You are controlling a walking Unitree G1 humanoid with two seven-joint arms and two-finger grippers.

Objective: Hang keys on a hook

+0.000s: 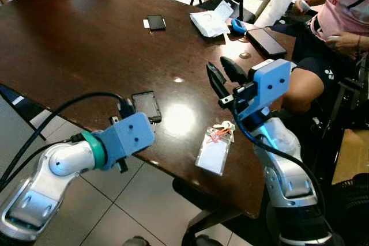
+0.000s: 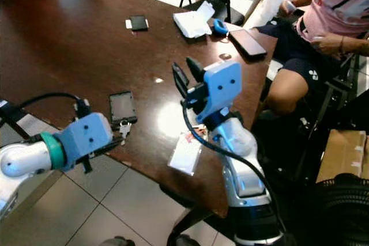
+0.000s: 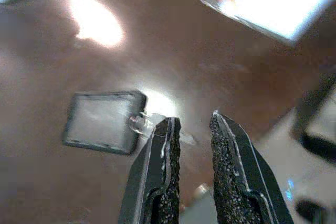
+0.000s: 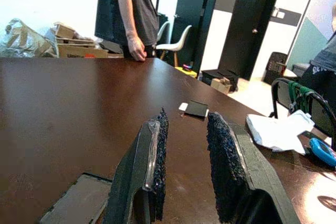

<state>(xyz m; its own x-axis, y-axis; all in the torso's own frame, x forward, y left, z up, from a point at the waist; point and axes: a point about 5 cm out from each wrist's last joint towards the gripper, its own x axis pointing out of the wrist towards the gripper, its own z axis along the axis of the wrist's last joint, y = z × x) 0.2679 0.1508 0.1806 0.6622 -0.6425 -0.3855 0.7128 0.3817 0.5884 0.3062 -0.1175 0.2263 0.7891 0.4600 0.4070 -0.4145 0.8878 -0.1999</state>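
Observation:
A bunch of keys [image 1: 223,131] on a red ring lies on the dark wooden table [image 1: 69,56] near its front edge, joined to a clear badge holder [image 1: 213,154]. Another small key [image 2: 124,127] lies beside a black phone [image 1: 147,106]. My right gripper [image 1: 223,75] is raised above the table just behind the keys, open, with nothing between its fingers [image 4: 155,150]. My left gripper [image 3: 193,121] is low at the table's front edge, pointing at the phone [image 3: 102,121], slightly open and empty. A clear tag [image 3: 139,123] lies just past its fingertips.
Further back on the table are a small black phone [image 1: 155,22], white papers [image 1: 210,22], a blue object [image 1: 237,26] and a dark tablet [image 1: 265,41]. A person [image 1: 340,21] sits at the right end. Another person [image 4: 128,9] stands at the far side.

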